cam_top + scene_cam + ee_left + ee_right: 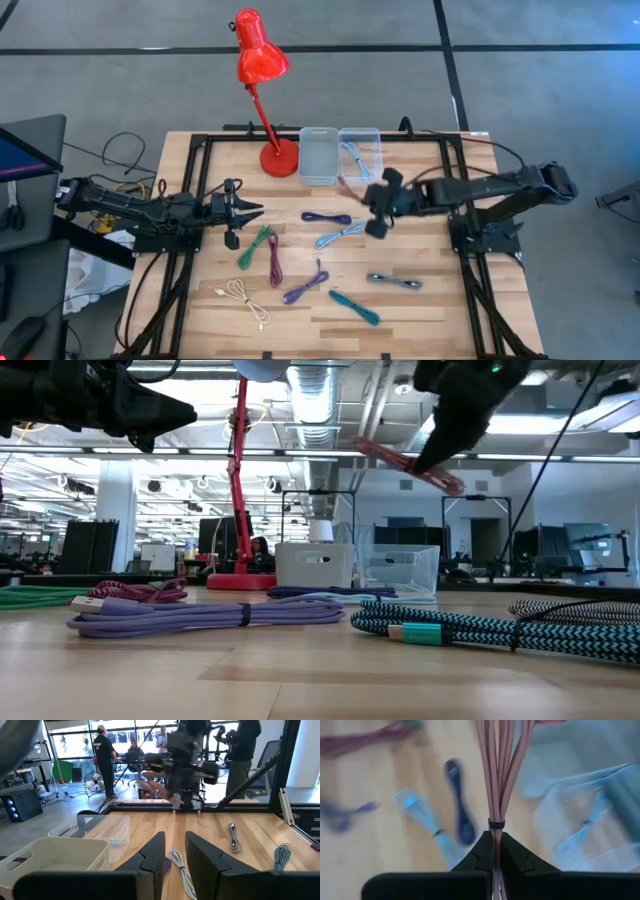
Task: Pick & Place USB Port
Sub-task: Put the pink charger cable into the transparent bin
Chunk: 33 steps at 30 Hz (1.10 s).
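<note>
The right gripper [378, 200] hung above the middle of the slatted wooden table [430, 310], toward its far edge, its two dark fingers clenched on a bundled pink USB cable [499, 765] tied by a thin dark band. In the low view the pink USB cable [405, 464] was carried in the air, tilted, well above the tabletop and above the bins. Just beside that gripper, against the far edge, stood an opaque grey plastic bin [319, 155] and, touching its side, a clear plastic bin [362, 150] that held a coiled pale blue cable.

The left gripper [240, 212] waited above the table near its left edge, its dark fingers [152, 857] parted with nothing between them.

Other bundled cables lay loose on the wood: a dark blue cable [326, 217] and a light blue cable [339, 235] near the centre, a green cable [253, 246] and a magenta cable [274, 259] beside each other, a purple cable [306, 285], a braided teal cable [354, 306], a grey cable [394, 282] and a white cable [245, 300] toward the near edge. A glossy red desk lamp [262, 70] with a round base stood at the far edge, left of the grey bin.
</note>
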Tool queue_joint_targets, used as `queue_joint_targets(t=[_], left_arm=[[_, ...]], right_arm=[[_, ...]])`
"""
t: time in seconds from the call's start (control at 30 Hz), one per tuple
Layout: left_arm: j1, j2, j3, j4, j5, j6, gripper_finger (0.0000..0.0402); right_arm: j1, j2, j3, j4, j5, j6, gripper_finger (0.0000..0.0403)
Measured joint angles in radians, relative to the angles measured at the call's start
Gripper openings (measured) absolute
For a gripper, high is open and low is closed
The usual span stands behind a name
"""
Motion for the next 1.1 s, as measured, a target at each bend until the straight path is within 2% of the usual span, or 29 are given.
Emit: queue_joint_targets(t=[0.43,0.53,0.7,1.1], left_arm=[[0.0,0.0,0.0,-0.007,0.0,0.0,0.0076],[0.0,0.0,0.0,-0.007,0.0,0.0,0.0076],[0.0,0.0,0.0,-0.007,0.0,0.0,0.0076],[0.0,0.0,0.0,-0.007,0.0,-0.019,0.0076]], right_arm=[[-0.322,0.006,0.0,0.138,-0.063,-0.121,0.0005],[-0.382,0.009,0.0,0.157,-0.118,-0.123,0.0005],[-0.453,0.061,-0.001,0.208,-0.144,-0.127,0.0005],[-0.558,0.306,0.0,0.387,-0.169,-0.146,0.0005]])
